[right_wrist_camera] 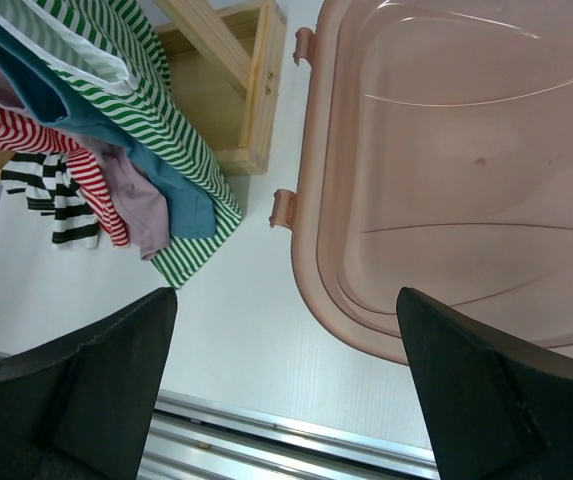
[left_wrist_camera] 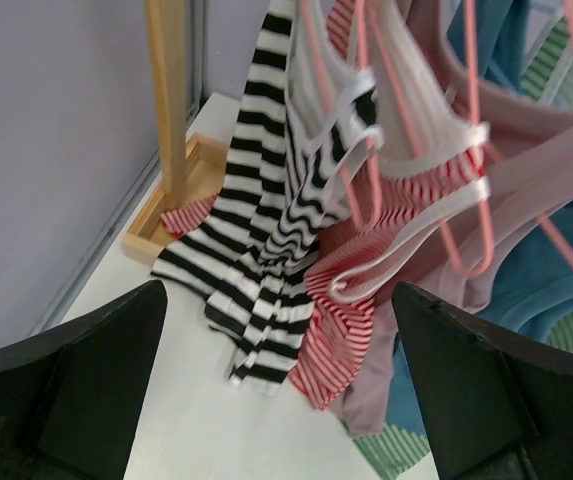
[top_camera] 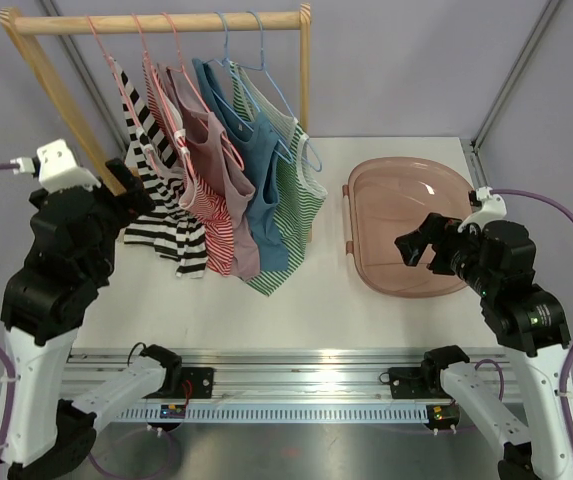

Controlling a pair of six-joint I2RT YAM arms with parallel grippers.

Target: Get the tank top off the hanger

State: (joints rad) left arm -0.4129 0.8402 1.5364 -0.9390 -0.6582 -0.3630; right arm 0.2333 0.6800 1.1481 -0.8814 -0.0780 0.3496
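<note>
Pale lilac walls [top_camera: 416, 70] close in a white bench [top_camera: 326, 300], and at its far left stands a light wooden clothes rack [top_camera: 166, 22] with a single round rail. Five tank tops hang from that rail in a tight row, each on a thin wire hanger. From the left they are a black-and-white striped tank top [top_camera: 166, 225], a red-and-white striped tank top [top_camera: 221, 245], a plain mauve tank top [top_camera: 216, 150], a teal-blue tank top [top_camera: 263, 215] and a green-and-white striped tank top [top_camera: 296, 195]. The first three hang on pink hangers [left_wrist_camera: 473, 100] and the last two on light blue hangers [top_camera: 266, 60]. Their hems droop to the bench and overlap one another. To the right, well apart from the rack's foot, a translucent pink plastic basin [top_camera: 396, 200] sits on the bench with nothing in it. The left pincer [top_camera: 136, 200] is raised just beside the black-and-white top; its wrist view shows the two dark fingers [left_wrist_camera: 96, 380] spread wide, holding nothing, with the striped cloth and pink wire between and beyond them. The right pincer [top_camera: 413, 243] hangs over the basin's near-left rim, also spread wide and empty. Its camera looks down on the rim and the green-striped hem. No top has come off its hanger.
</note>
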